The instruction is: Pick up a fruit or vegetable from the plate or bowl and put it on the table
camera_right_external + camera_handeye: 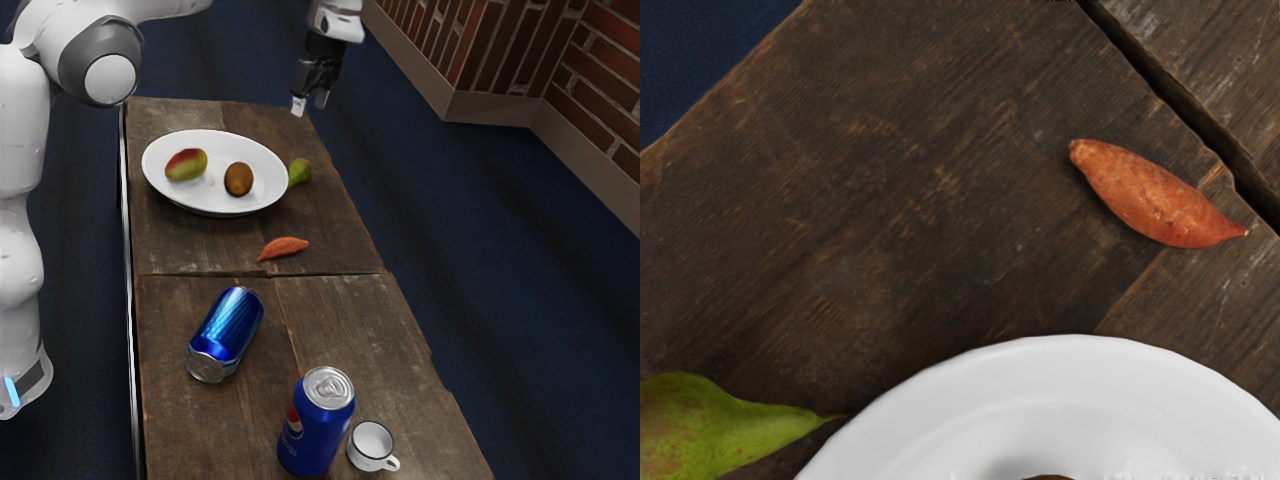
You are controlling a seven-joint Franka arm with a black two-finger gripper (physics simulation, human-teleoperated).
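Near the far corner of the worktop (340, 320), on the exterior view's right side, the jaws hang raised and empty. Their fingers (299, 106) stand apart with a visible gap; the full width of opening cannot be confirmed. Two candidates lie in the plate (214, 202): a kiwi (238, 179) and a mango (186, 165). Both lie below the jaws and toward the exterior view's left, the kiwi being the nearer and, in my assessment, the likelier pick. Its long axis runs roughly along the exterior view's upright; the mango's runs more across. The approach calls for travel back over the plate, then descent, with the jaws closing across the kiwi's shorter width. Risk noted: the raised rim may obstruct a low approach. The pear (300, 172) beside the plate and the sweet potato (1152, 198) already rest on the worktop.
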